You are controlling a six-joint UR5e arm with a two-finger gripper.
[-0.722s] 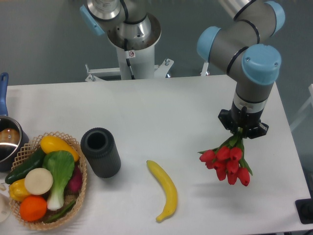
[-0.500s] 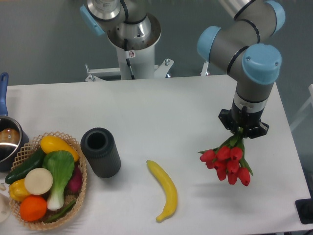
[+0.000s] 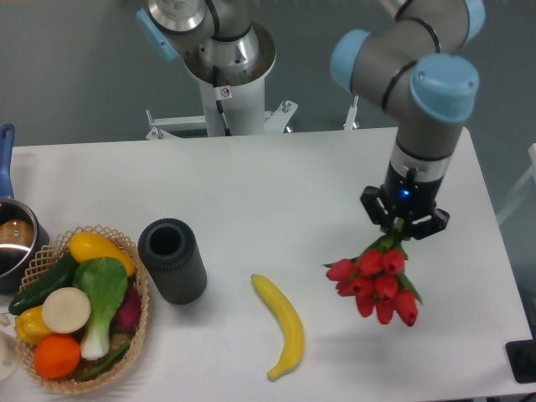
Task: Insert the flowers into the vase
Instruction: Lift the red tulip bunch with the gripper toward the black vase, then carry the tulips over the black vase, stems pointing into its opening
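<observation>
The tool (image 3: 400,228) pinches the flowers (image 3: 375,282) by the stems, buds hanging down clear of the surface (image 3: 285,193), well right of the vase (image 3: 172,260), so probably mid-carry.

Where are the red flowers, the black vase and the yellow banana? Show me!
flowers (image 3: 374,286), fixed camera view, on the red buds in the middle of the bunch.
vase (image 3: 177,270), fixed camera view, on its ribbed dark side.
banana (image 3: 281,320), fixed camera view, on the middle of its curve.
</observation>
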